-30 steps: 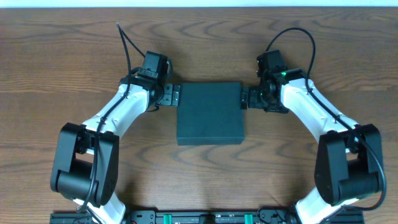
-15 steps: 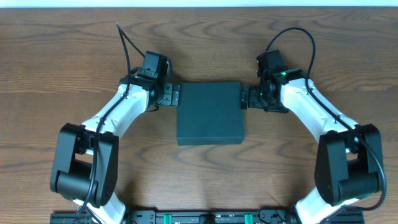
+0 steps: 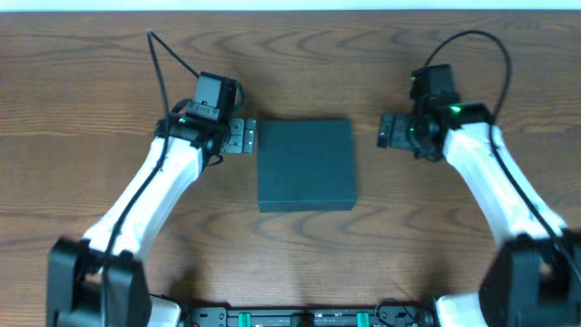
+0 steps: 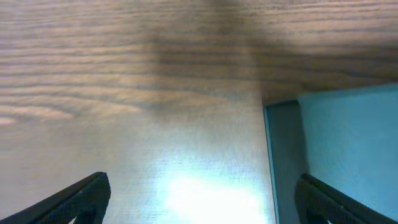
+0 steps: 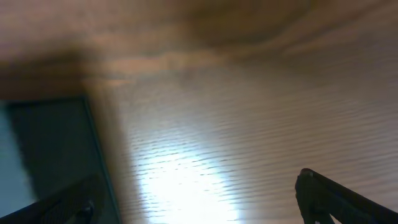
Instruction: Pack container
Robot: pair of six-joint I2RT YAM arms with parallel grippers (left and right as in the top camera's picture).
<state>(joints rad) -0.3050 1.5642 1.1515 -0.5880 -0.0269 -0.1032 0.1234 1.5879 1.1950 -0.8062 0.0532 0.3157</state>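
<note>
Left gripper (image 3: pixel 241 136) sits just beside the far-left corner of the container (image 3: pixel 305 165), level with its left edge; whether it touches the box cannot be told from above. Its jaws are spread wide: in the left wrist view the two dark fingers (image 4: pixel 81 199) stand at opposite bottom corners, with the teal box wall between them on the right. The right gripper (image 3: pixel 388 132) hangs off the container's far-right corner, with a strip of bare wooden table (image 3: pixel 91 91) between them. It too is spread wide, its fingers (image 5: pixel 336 196) far apart in a blurred wrist view. The container lies flat near the middle of the table with its lid shut, its top plain matte dark teal.
</note>
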